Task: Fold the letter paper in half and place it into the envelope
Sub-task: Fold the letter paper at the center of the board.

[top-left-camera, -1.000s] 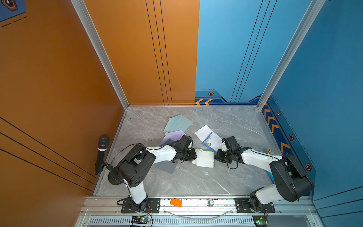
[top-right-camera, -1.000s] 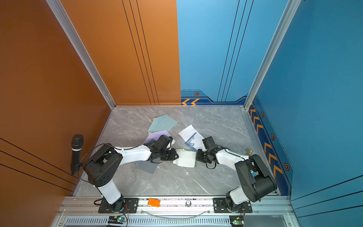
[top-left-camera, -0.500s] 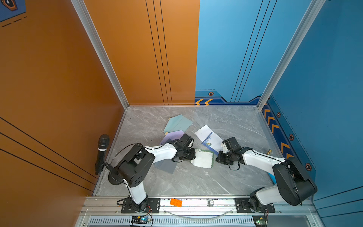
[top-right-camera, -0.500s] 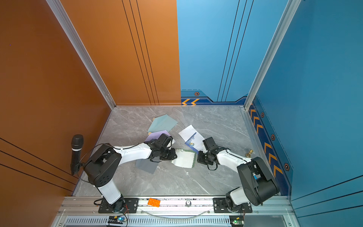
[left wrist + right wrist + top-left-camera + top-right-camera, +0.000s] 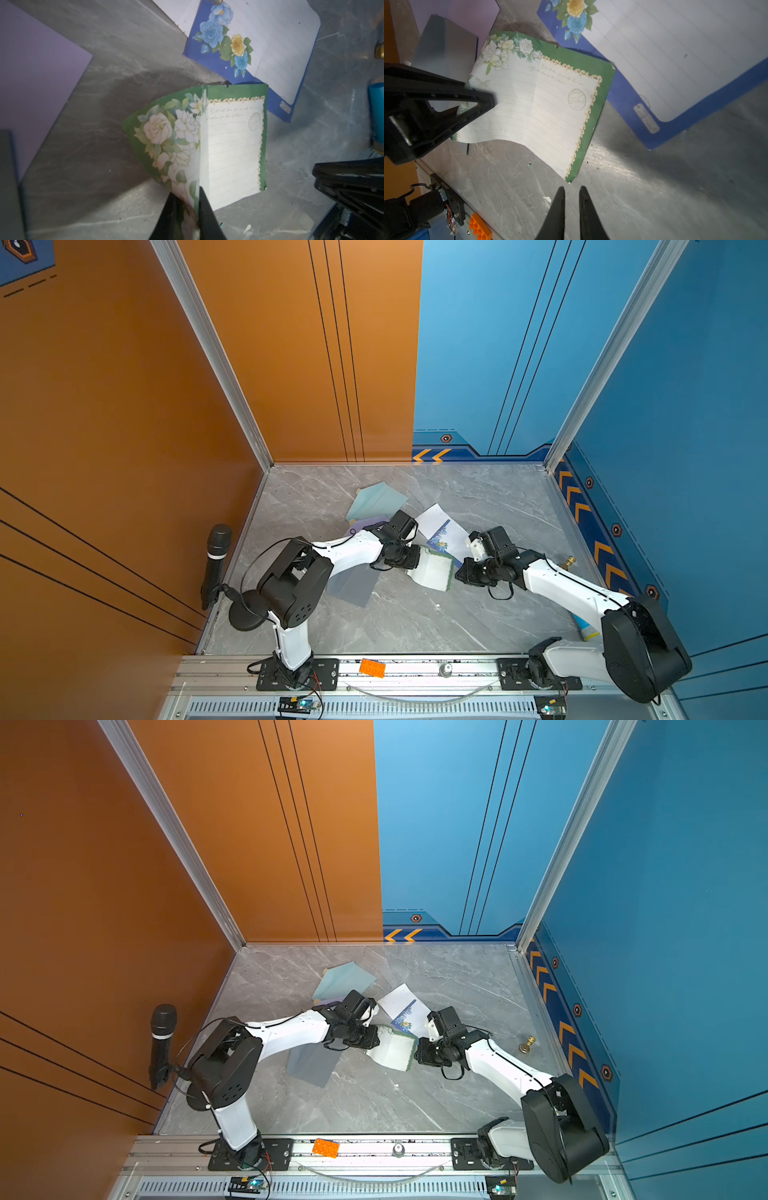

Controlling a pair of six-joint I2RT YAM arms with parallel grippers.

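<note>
The left arm (image 5: 353,549) is reaching from its base on the near rail, elbow bent high and forearm running low over the grey envelope (image 5: 351,587) toward mid-table (image 5: 415,626). Its wrist is turning the left claw (image 5: 417,562) sideways to face the right one. In the left wrist view that claw (image 5: 187,199) is pinching the flowered edge of the letter (image 5: 232,145) between its two fingers and holding that edge off the table.

The letter (image 5: 434,572) is lying between the two claws in both top views (image 5: 395,1052), outside any envelope. It is bending along a middle crease. The gripped half is curling upward, while the lined half is resting flat with its far corner overlapping the blue sheet (image 5: 440,526).

The right arm (image 5: 565,585) is stretching low from its bulky elbow at the table's right side, forearm angling inward. The right claw (image 5: 457,574) is pointing at the letter's free edge. In the right wrist view its fingers (image 5: 560,207) are standing nearly together with only a thin slit between, gripping nothing. The tip of the right claw (image 5: 572,193) is hovering just beside the letter's near corner (image 5: 533,112) and looks clear of the paper.

The teal envelope (image 5: 376,499) is lying farther back, beyond the left wrist.
</note>
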